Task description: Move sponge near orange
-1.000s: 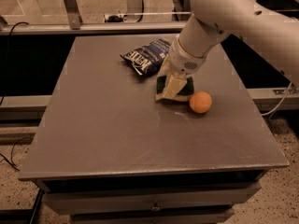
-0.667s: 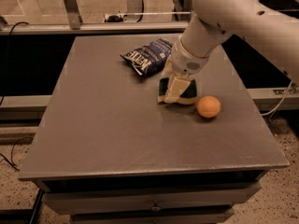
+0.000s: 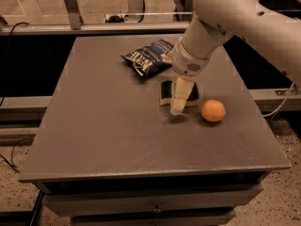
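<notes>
The sponge point(image 3: 166, 92), dark green on top with pale yellow foam at its edge, lies on the grey table point(image 3: 108, 126) just right of centre. My gripper point(image 3: 179, 99) hangs from the white arm directly over the sponge and covers its middle, with its tip down at the sponge's front edge. The orange point(image 3: 213, 110), small and round, sits on the table just right of the sponge and slightly nearer the front, a small gap away from it.
A blue crinkled snack bag point(image 3: 148, 60) lies behind and left of the sponge. The white arm point(image 3: 235, 18) reaches in from the upper right. A metal rail point(image 3: 94, 28) runs behind the table. The table's right edge is close to the orange.
The orange has rolled a little to the right and toward the front. My gripper has opened and let go of the sponge, which lies on the table under it.
</notes>
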Available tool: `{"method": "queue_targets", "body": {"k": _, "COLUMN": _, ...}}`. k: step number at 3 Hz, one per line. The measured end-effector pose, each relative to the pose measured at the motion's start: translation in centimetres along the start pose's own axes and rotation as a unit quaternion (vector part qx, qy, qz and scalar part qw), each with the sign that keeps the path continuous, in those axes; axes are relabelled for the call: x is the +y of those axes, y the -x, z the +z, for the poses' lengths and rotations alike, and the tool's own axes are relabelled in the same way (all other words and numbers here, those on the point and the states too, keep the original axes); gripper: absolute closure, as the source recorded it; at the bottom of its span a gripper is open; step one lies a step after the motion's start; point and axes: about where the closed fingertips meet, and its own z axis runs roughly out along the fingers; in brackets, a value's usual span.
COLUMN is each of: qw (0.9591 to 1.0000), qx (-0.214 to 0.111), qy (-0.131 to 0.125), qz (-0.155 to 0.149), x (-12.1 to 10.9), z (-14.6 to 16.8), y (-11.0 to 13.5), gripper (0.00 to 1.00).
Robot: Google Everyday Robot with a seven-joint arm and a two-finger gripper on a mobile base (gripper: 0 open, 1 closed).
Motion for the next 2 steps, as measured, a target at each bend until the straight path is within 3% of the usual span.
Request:
{"method": "queue_targets", "body": {"k": 1, "qw": 0.9994, "qx": -0.021, "qy": 0.002, "qz": 0.026, "x": -1.1, "z": -1.1, "y": -0.2, "gripper": 0.0}}
{"method": "queue_targets", "body": {"k": 2, "qw": 0.996, "qx": -0.072, "qy": 0.004, "qz": 0.054, "x": -2.6, "z": -2.7, "y": 0.5, "gripper": 0.0}}
